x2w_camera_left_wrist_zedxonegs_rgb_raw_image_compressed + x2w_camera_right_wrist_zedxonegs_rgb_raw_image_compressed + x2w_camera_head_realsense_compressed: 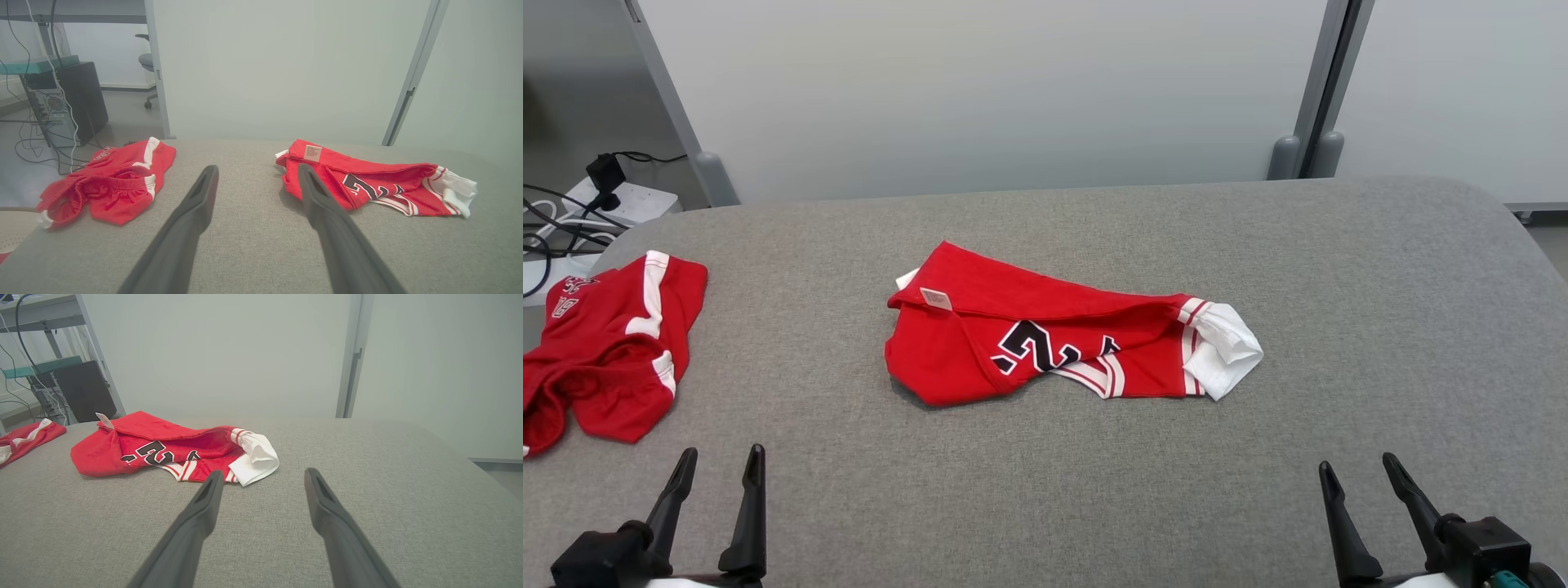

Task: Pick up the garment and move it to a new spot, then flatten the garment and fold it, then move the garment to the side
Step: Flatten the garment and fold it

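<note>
Ahead of both sets of fingers and between them, the garment (1045, 343) lies crumpled on the table (1094, 506), well apart from either gripper. Its long axis runs crosswise to the fingers. The end with the tag (935, 299) lies toward the left gripper (724, 449), and the white sleeve (1225, 347) toward the right gripper (1356, 461). Each gripper would have to reach forward and inward. The right one looks slightly nearer its end, so the sleeve seems the easier first hold. By count there are two red pieces: this garment, and shorts (613, 351) lying ahead of the left fingers and to their outer side, near the table's edge. There are two grippers, each with two fingers spread wide apart and holding nothing.
</note>
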